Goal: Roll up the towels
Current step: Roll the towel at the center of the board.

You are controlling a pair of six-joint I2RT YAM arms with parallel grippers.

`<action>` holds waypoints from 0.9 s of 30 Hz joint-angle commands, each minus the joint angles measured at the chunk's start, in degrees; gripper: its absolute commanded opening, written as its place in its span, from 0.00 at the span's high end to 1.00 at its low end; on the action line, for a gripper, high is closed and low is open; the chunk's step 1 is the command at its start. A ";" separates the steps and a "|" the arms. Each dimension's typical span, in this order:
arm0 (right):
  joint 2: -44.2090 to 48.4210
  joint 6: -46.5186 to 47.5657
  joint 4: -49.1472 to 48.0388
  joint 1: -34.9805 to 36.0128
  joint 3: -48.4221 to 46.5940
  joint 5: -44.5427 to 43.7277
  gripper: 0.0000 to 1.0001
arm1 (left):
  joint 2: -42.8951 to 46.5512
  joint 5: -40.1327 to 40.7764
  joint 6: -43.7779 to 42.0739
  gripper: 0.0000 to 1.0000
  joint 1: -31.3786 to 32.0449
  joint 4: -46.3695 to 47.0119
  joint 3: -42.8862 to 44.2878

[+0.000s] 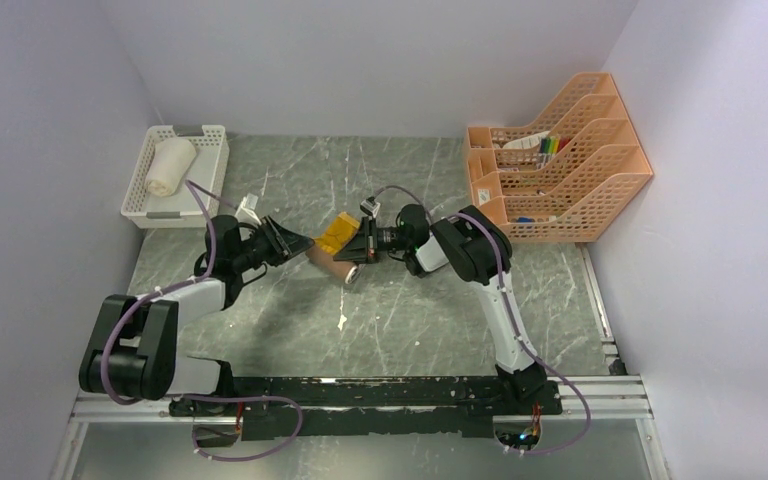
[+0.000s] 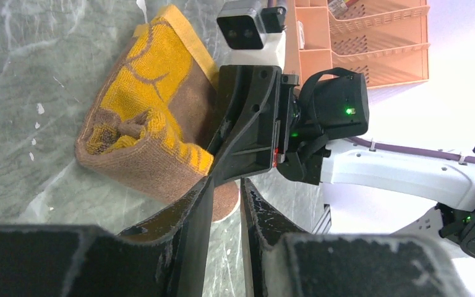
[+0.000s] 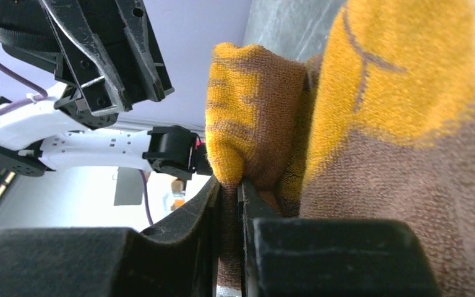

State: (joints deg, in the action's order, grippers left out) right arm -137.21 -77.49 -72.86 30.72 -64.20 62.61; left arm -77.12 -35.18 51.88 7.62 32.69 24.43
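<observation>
The brown towel [image 1: 332, 258] with its mustard-yellow reverse lies rolled and bunched at mid-table, its yellow flap turned up at the back. My right gripper [image 1: 357, 248] reaches in from the right. In the right wrist view it [image 3: 231, 185] is shut on a brown fold of that towel [image 3: 396, 154]. My left gripper [image 1: 300, 243] sits at the roll's left end. In the left wrist view its jaws [image 2: 229, 182] stand a narrow gap apart with bare table showing between them, both fingers clear of the towel [image 2: 142, 124]. The cream-white towel [image 1: 170, 165] lies rolled in the white basket [image 1: 222, 150].
The white basket stands at the back left against the wall. Orange mesh file racks [image 1: 560, 160] holding pens and papers fill the back right, also showing in the left wrist view [image 2: 371, 43]. The grey marble table [image 1: 410, 320] is walled on three sides.
</observation>
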 commanded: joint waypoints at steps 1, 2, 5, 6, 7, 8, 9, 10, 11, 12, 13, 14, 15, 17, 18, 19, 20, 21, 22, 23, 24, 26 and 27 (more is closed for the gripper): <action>0.05 -0.85 -2.05 0.74 0.15 0.60 0.95 | -1.72 -2.15 1.91 0.66 0.44 5.47 -0.69; 0.47 2.35 1.97 0.86 0.07 0.40 0.95 | -2.19 -2.11 1.91 0.67 0.65 5.72 -0.66; 2.57 14.79 19.76 1.37 -1.03 -1.59 0.96 | -3.73 -1.59 1.40 0.67 1.56 5.37 -0.29; 3.62 21.66 26.81 1.65 -1.77 -2.79 0.96 | -4.29 -1.41 1.20 0.67 1.91 5.23 -0.19; 4.01 24.86 33.63 1.93 -2.94 -4.03 0.96 | -4.84 -1.08 1.02 0.67 2.31 5.13 -0.17; 4.63 29.64 39.63 2.19 -4.12 -5.42 0.96 | -5.45 -0.77 0.84 0.67 2.65 5.19 -0.20; 4.88 34.67 44.62 2.41 -5.29 -6.63 0.96 | -6.16 -0.43 0.65 0.67 3.13 5.31 -0.25; 4.95 36.86 47.79 2.68 -6.06 -7.40 0.96 | -7.00 0.01 0.58 0.67 3.49 5.55 -0.24; 4.87 37.75 49.03 2.68 -6.40 -7.63 0.96 | -7.86 0.29 0.47 0.67 3.85 5.88 -0.18; 4.74 38.03 49.44 2.72 -6.45 -7.77 0.96 | -8.86 0.56 0.44 0.68 4.22 6.27 -0.14; 4.61 38.29 49.74 2.68 -6.38 -7.88 0.96 | -9.88 0.82 0.32 0.68 4.51 6.70 -0.15; 4.52 38.81 50.50 2.75 -6.49 -8.20 0.96 | -10.80 1.00 0.39 0.68 4.79 7.46 -0.21; 4.45 39.62 51.66 2.76 -6.69 -8.71 0.96 | -11.84 1.25 0.31 0.68 5.04 7.97 -0.17; 4.44 41.16 53.73 2.89 -7.19 -9.58 0.96 | -13.70 1.79 0.07 0.69 5.34 8.73 -0.01; 4.55 41.97 54.76 2.98 -7.43 -10.13 0.95 | -14.70 2.17 0.00 0.69 5.38 9.15 0.07; 4.76 42.86 56.01 3.02 -7.73 -10.82 0.94 | -15.63 2.67 -0.06 0.69 5.39 9.63 0.15; 5.04 43.90 57.55 3.11 -8.15 -12.02 0.92 | -16.63 2.88 -0.10 0.69 5.41 10.15 0.33; 5.33 45.21 59.88 3.07 -8.52 -13.38 0.91 | -17.53 3.19 -0.15 0.69 5.47 10.70 0.54; 5.90 46.60 61.60 3.20 -8.83 -14.76 0.88 | -18.54 3.40 -0.16 0.69 5.48 11.16 1.06; 6.80 48.37 63.09 3.38 -8.99 -16.44 0.84 | -19.62 3.48 -0.19 0.69 5.48 11.58 1.74; 8.14 50.29 64.50 3.57 -8.96 -18.94 0.77 | -20.51 3.65 -0.33 0.70 5.54 11.87 2.41; 11.47 55.27 67.99 4.42 -9.05 -25.10 0.65 | -22.76 3.79 -0.68 0.70 5.63 11.96 4.33; 13.36 58.37 70.16 5.03 -9.16 -28.55 0.60 | -23.48 3.60 -0.76 0.70 5.64 11.96 5.21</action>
State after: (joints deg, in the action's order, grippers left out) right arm -128.03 -33.43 -15.79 34.22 -73.52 51.83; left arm -97.54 -33.61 52.93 12.78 41.76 26.24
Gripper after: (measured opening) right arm 0.306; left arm 0.302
